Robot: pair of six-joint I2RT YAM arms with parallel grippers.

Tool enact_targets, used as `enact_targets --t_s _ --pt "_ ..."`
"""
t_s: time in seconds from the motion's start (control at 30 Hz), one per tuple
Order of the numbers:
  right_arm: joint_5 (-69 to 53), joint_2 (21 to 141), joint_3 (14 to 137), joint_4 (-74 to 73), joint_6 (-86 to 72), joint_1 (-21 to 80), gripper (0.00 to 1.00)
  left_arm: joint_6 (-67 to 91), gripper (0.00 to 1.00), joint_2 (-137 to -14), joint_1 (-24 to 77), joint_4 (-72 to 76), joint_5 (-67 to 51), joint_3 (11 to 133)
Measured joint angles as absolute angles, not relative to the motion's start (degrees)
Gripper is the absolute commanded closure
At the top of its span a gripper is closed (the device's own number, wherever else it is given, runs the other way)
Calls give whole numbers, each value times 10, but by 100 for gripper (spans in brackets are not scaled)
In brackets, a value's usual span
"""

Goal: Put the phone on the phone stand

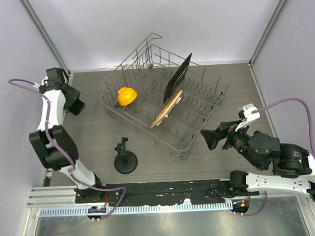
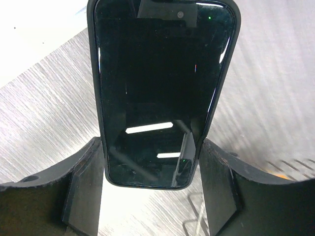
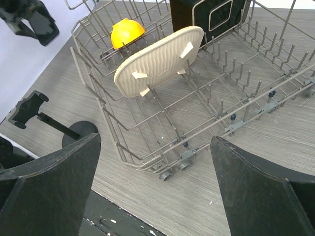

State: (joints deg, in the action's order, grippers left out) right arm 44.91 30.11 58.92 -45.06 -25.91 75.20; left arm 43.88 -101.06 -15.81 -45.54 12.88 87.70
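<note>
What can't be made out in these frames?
- Left wrist view: the phone fills the upper middle of the frame; the phone stand is out of frame.
- Top view: the phone, partly hidden by the left gripper.
- Right wrist view: the phone stand's base, partly behind a finger of the right gripper.
</note>
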Motion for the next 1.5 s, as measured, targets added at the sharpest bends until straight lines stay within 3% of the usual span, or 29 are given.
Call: enact_targets --t_s 0.23,0.4,0.63,0.8,1.07,1.3,1.5 --pt "427 327 589 -441 -251 752 1 449 100 -815 -133 -446 122 832" --pt "395 369 589 -429 -242 752 1 444 100 -675 -58 -410 98 821" --pt "348 394 589 -398 -216 752 1 449 100 -530 105 -181 -45 751" --pt "330 439 614 -350 -180 752 1 441 100 -528 266 -103 -58 738" --pt "356 554 667 -239 -153 752 2 390 99 -611 500 -81 65 721" --pt "437 533 649 -154 -141 752 22 370 100 -655 565 -88 118 721" --pt "477 480 609 -100 -121 751 28 376 100 -658 570 -84 129 721"
